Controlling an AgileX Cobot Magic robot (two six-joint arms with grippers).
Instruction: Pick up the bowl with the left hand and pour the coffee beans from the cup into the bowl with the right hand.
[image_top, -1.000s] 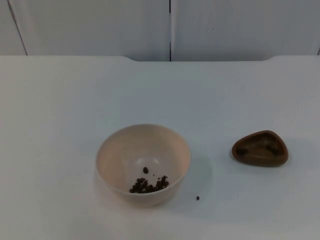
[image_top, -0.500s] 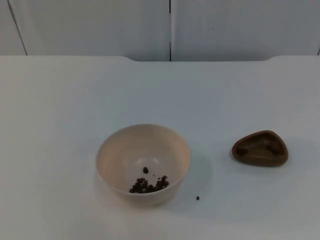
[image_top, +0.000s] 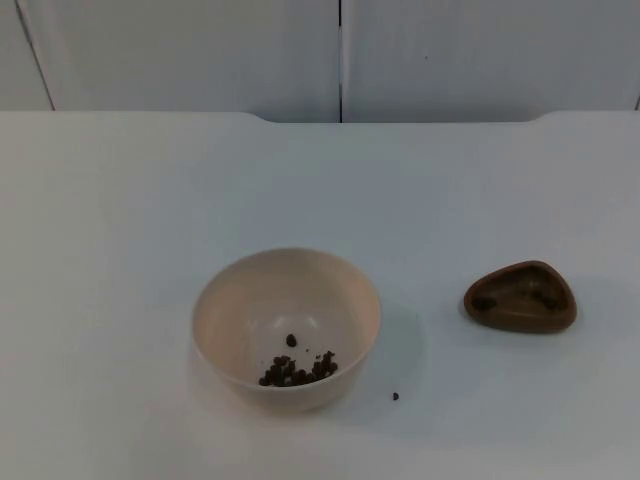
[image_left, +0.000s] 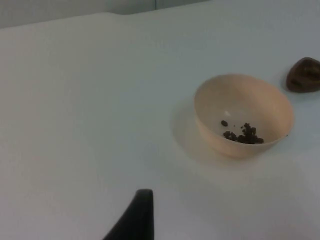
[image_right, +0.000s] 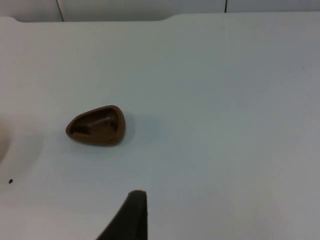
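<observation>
Sat unmoved on the tabletop (image_top: 120, 200) over the last second: bowl (image_top: 286, 328) holding beans (image_top: 297, 368), brown cup (image_top: 520, 297) well apart at its right, one stray bean (image_top: 395, 396) between. Looked basically done. Couldn't tell either waiting claw's opening, left claw (image_left: 135, 220) or right claw (image_right: 131, 217).

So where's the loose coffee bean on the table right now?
In the top view the stray dark coffee bean lies on the white table, beside the beige bowl, toward the brown wooden cup.
</observation>
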